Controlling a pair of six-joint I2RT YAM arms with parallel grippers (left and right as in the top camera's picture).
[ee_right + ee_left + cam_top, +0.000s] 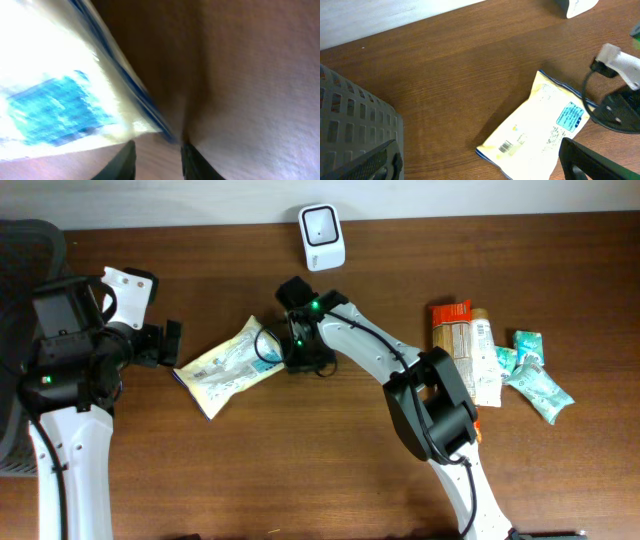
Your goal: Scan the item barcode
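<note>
Right gripper [159, 162] brackets a corner of the snack packet [60, 90] on the counter [300, 470], narrowly apart. Whether it pinches, I cannot tell; likely a lift toward the scanner [322, 237]. Left gripper [168, 343] hangs wide open beside the packet.

The pouch [228, 365] is pale yellow with a dark blue border, a bright blue label patch and a small black-striped barcode [506, 146]. The table [300, 480] is dark reddish-brown wood with a fine grain. The scanner [322, 237] is white with a dark window. My left arm [70, 465] and right arm [365, 340] are white with black joints, and a green light [314, 306] glows on the right one. The fingers [124, 160] of my right claw [158, 147] are black. The basket [350, 120] is grey, patterned with square holes. Among the snacks, one wrapper [450, 313] is orange and the packs [538, 385] are mint green.
</note>
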